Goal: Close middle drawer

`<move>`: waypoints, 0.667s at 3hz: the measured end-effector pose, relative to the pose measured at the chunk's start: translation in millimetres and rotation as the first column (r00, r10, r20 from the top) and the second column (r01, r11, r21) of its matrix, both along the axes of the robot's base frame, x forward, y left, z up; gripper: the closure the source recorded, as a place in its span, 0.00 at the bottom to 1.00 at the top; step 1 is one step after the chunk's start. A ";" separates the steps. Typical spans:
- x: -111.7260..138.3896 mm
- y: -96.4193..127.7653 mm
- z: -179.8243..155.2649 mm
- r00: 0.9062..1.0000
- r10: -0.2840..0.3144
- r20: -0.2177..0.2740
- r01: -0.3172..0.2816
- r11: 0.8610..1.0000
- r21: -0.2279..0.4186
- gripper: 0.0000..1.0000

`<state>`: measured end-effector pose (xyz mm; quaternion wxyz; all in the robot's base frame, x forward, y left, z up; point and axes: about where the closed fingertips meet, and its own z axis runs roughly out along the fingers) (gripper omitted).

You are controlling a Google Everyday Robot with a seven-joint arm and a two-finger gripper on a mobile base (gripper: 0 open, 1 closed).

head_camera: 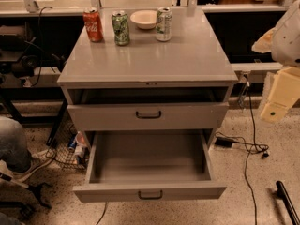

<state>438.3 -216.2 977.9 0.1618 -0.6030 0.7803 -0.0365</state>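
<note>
Middle drawer (149, 165) stood pulled far out from the cabinet (70, 97) front, with the hand (279, 98) off to the cabinet's right, clear of it.
The hand was fully open. Closing well would likely mean bringing it in front of the cabinet, meeting the drawer front by the black bar handle (150, 194), centred, and pushing straight in to avoid skew. The drawer looked empty. The upper drawer (187, 117) sat slightly ajar, its inside dark. At the back of the cabinet's worktop (150, 55) were a red soda can (93, 25), a green can (121, 28), a pale can (163, 24) and a bowl (144, 19) that seemed empty.
</note>
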 end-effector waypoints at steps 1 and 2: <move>-0.4 -0.5 -4.0 1.000 -0.014 -0.008 0.014 1.000 -0.001 0.00; -10.8 -4.8 -61.8 0.985 -0.103 -0.141 0.099 0.995 -0.033 0.00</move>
